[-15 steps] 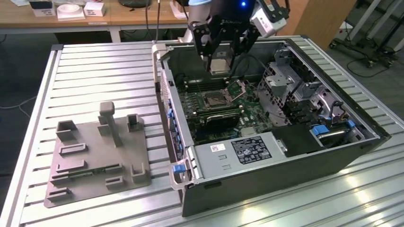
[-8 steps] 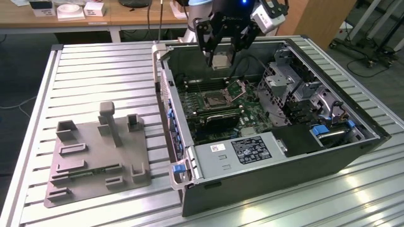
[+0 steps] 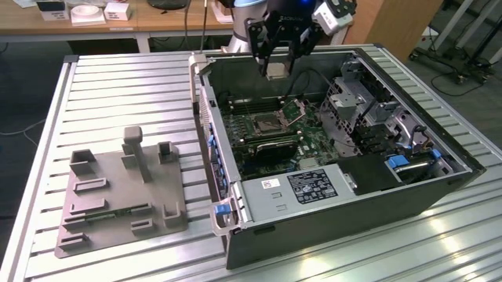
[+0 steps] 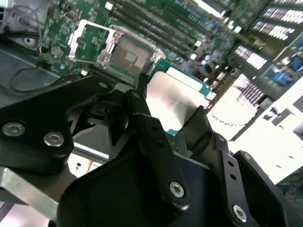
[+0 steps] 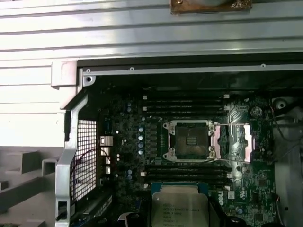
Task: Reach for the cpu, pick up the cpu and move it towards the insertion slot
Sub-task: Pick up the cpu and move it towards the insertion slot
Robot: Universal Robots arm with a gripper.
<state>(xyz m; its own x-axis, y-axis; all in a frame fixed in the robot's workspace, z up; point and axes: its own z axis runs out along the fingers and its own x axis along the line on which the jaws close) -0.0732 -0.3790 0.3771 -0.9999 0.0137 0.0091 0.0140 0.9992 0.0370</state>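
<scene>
Setting: ribbed metal worktop [image 3: 117,88] is carrying an opened computer case [image 3: 337,176] lying on its side, with a wooden desk running along the far edge of the room.
Cpu: the cpu [image 3: 275,71] is hanging in the air above the far end of the case interior, its metal top showing in both wrist views [image 4: 170,101] [image 5: 180,210].
Gripper: the gripper [image 3: 276,69] is clamping the cpu by two opposite edges, fingers [image 4: 151,137] closed against its rim, probably so the flat chip is staying level for seating.
Insertion slot: the insertion slot [image 3: 265,122] is lying open on the green board [image 3: 314,141], its hinged plate [image 3: 298,109] standing raised on the exterior view's right, leaving the socket [image 5: 191,140] exposed; the cpu is sitting well above it and toward the far side, not yet over it.
Fixture: a grey plastic fixture [image 3: 117,188] is resting on the worktop at the exterior view's left, well apart from the case.
</scene>
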